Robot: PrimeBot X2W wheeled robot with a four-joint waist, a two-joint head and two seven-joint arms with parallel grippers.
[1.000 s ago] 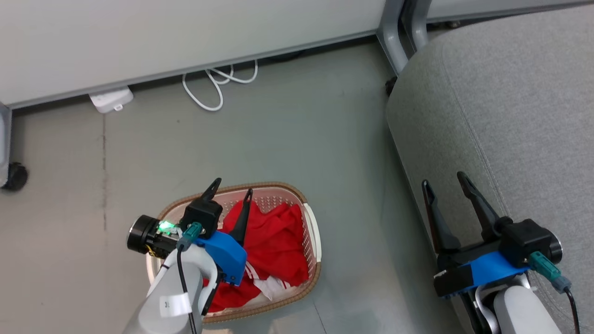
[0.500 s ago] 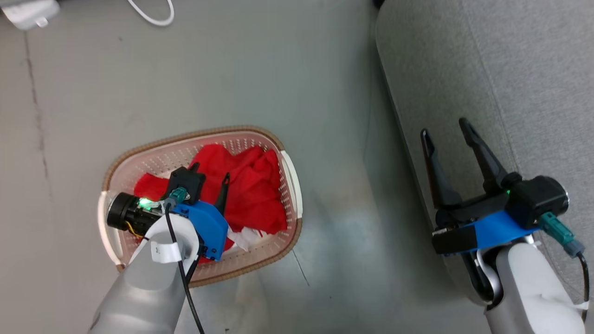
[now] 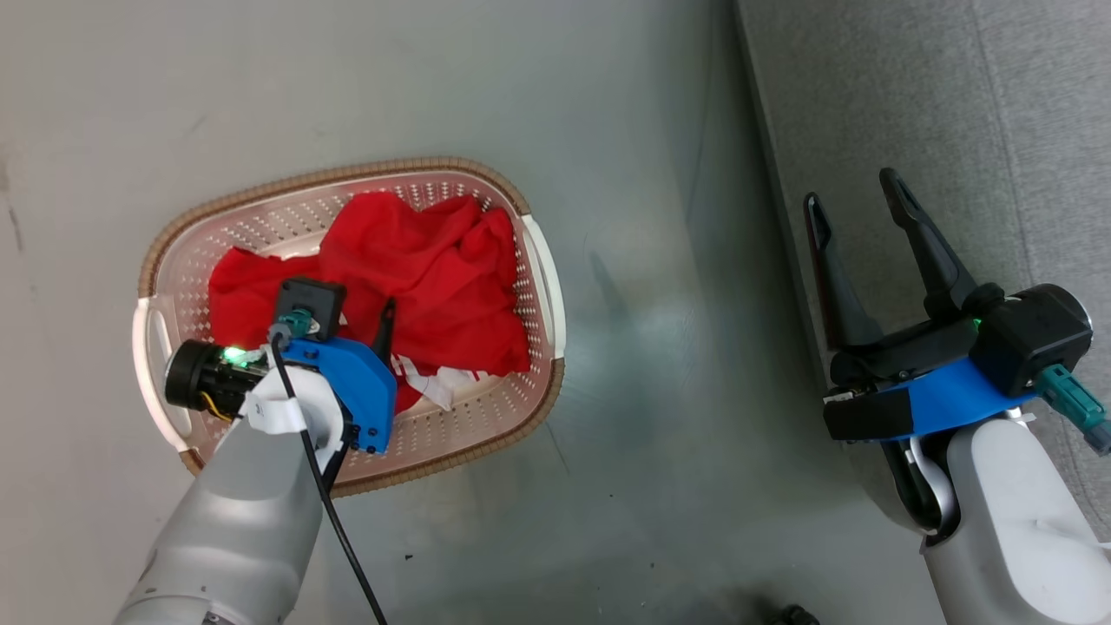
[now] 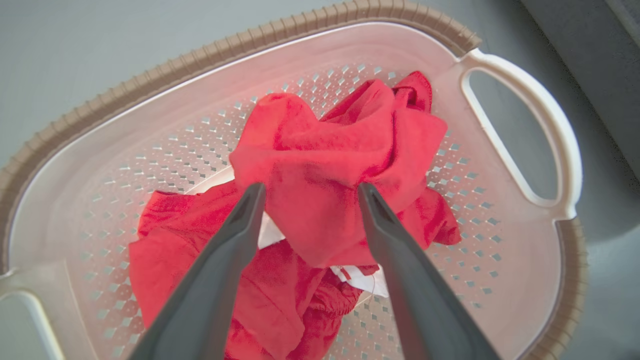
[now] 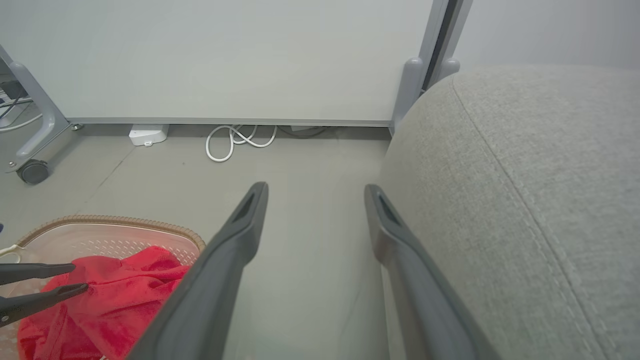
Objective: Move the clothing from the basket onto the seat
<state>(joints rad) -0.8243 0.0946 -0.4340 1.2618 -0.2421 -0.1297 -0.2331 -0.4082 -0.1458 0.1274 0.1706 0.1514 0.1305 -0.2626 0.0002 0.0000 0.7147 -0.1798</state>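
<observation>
Clothing (image 4: 320,150) lies bunched in the basket (image 4: 165,120) directly ahead of your left gripper (image 4: 311,189), whose parted jaws frame its raised fold, while the right gripper (image 3: 851,189), likewise parted, hangs empty by the seat (image 3: 955,104).

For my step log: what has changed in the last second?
The head camera tilted down. The left tool came down into the basket, open astride a fold of the clothing, gripping nothing. The right tool stays open beside the seat; clothing unmoved.
</observation>
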